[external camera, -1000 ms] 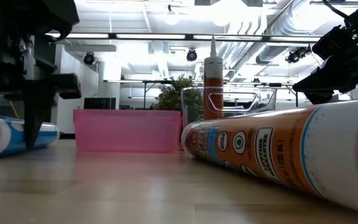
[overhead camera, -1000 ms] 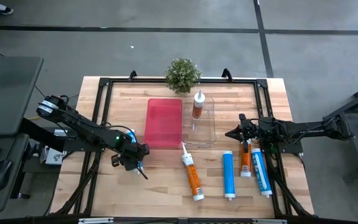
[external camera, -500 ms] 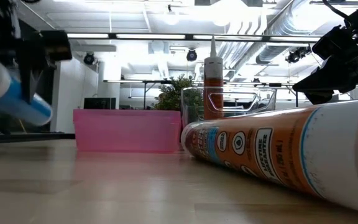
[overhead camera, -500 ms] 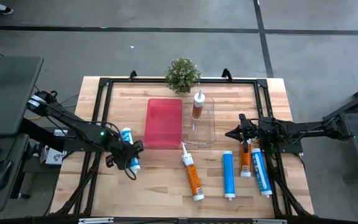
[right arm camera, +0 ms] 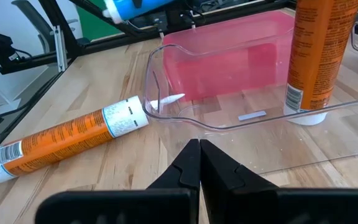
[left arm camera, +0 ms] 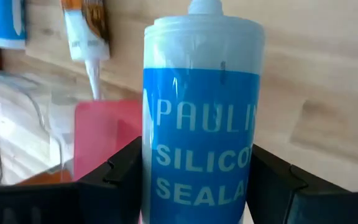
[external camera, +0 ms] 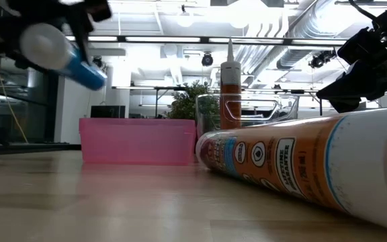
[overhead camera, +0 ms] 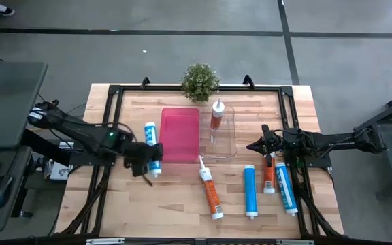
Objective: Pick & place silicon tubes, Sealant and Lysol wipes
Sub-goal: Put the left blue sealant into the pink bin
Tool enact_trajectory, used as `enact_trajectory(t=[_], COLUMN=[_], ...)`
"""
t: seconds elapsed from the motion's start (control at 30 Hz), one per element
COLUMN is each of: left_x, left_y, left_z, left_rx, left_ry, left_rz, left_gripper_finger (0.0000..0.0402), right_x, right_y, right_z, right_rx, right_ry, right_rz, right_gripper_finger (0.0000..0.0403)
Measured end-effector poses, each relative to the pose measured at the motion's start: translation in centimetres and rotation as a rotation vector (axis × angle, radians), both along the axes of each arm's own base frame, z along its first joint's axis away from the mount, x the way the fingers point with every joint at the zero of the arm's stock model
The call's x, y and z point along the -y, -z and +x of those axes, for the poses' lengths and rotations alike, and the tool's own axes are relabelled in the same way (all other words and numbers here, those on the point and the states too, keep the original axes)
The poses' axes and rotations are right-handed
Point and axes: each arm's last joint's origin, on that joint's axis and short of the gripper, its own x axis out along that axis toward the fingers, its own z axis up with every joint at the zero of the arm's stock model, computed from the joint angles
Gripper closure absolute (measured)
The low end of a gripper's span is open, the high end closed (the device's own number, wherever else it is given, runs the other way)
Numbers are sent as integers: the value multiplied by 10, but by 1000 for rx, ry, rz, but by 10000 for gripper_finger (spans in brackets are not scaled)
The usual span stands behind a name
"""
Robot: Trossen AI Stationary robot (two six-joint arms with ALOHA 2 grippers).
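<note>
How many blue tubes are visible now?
3: one blue tube held by the left gripper beside the pink bin; two lying on the table.

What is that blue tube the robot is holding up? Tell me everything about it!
The blue tube is a plastic cartridge with a blue label in white letters reading "SILICO" and "SEALA", cut off at the edges, white ends and a short white tip. The left gripper holds it, dark fingers pressing both sides. It hangs tilted in the air above the wooden table, touching nothing else, just beside the pink bin.
</note>
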Motion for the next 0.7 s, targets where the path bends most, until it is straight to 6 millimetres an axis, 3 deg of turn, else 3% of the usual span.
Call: enact_trajectory(t=[0.43, 0.7], left_x=[-44, -62], left_y=[24, 21], left_z=[73, 104], left_rx=[-123, -103], left_ry=[-14, 11], left_rz=[108, 115], left_gripper_finger=[205, 205], right_x=[0, 0], right_y=[0, 0], right_z=[0, 0], right_rx=[0, 0], right_ry=[0, 1], right_rz=[0, 0], right_gripper_finger=[402, 402])
